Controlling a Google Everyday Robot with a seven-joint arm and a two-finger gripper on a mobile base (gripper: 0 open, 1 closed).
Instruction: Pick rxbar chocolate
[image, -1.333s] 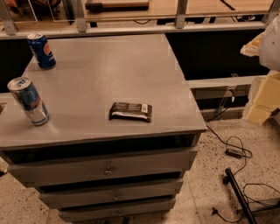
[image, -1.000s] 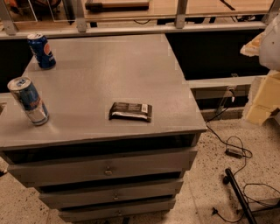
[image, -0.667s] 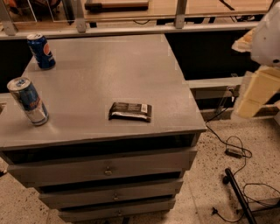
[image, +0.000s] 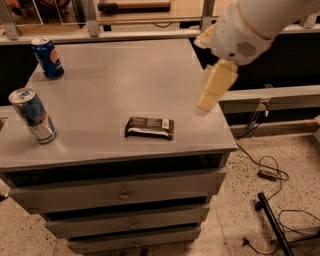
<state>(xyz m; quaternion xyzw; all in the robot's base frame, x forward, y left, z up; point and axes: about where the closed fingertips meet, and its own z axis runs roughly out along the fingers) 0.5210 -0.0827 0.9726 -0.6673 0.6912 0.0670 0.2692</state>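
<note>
Camera view: rxbar chocolate (image: 149, 127) lengthwise left-right, claw (image: 211, 94) upper-right

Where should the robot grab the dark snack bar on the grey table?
Across the middle of the dark-wrapped rectangular snack bar, squeezing its two long edges and coming straight down from above, since it lies flat. The cream hand hovers to its right.

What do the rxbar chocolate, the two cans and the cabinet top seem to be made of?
The rxbar chocolate: glossy plastic-like film, dark, white label, light glints. Near can and far can: likely metal, silvery rims. Cabinet top: matte grey, probably painted metal or laminate. The gripper hangs above its right edge, cream, plastic-looking.
</note>
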